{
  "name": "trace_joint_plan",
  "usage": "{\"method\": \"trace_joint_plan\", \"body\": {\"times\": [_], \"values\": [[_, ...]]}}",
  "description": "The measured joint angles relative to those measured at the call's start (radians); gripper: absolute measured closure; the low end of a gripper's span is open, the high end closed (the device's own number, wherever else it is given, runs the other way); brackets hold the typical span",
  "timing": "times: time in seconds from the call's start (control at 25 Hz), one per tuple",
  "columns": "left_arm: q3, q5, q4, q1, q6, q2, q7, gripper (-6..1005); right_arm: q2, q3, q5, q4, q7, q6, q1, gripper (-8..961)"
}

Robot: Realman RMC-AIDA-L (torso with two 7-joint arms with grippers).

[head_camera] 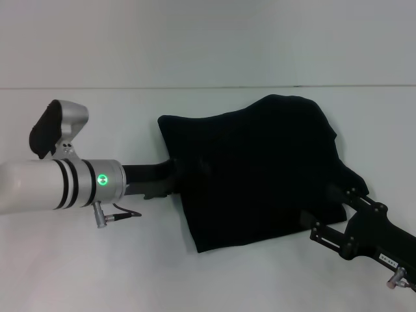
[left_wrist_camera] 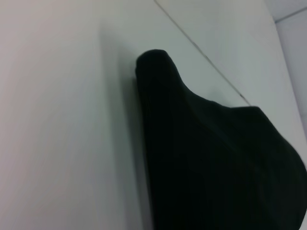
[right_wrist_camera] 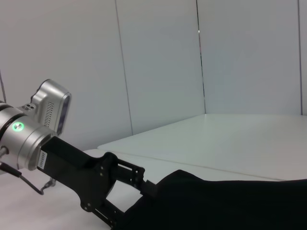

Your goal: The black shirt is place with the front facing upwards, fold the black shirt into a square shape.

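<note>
The black shirt [head_camera: 253, 169] lies bunched in a rough block in the middle of the white table [head_camera: 97, 260]. Its lettering and neck label are hidden. My left gripper [head_camera: 174, 174] reaches in from the left and is open at the shirt's left edge, its tips buried in cloth. The right wrist view also shows it [right_wrist_camera: 148, 188] open at the shirt [right_wrist_camera: 230, 201]. My right gripper [head_camera: 335, 198] is open above the shirt's lower right edge. The left wrist view shows only the shirt [left_wrist_camera: 216, 163] on the table.
The white table's far edge [head_camera: 130, 87] meets a pale wall [head_camera: 208, 39]. A cable and plug [head_camera: 117, 214] hang under my left wrist. White wall panels [right_wrist_camera: 158, 62] stand behind the table in the right wrist view.
</note>
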Motion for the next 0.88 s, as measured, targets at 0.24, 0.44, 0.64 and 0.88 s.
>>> {"method": "trace_joint_plan", "body": {"times": [0.24,0.44,0.64,0.88], "values": [[0.06,-0.001,0.023,0.003,-0.011,-0.004,0.041,158,0.0,0.004,0.0,0.0,0.0,-0.002,0.0,115],[0.062,-0.001,0.037,0.007,-0.007,-0.009,0.054,244,0.0,0.007,0.0,0.0,0.001,-0.002,0.0,115],[0.063,0.001,0.035,0.001,0.0,-0.006,0.055,448,0.0,0.007,0.0,0.0,0.003,-0.002,0.001,115],[0.06,0.001,0.04,0.003,0.005,0.003,0.058,848,0.0,0.007,0.002,0.0,0.005,-0.002,0.003,115]]}}
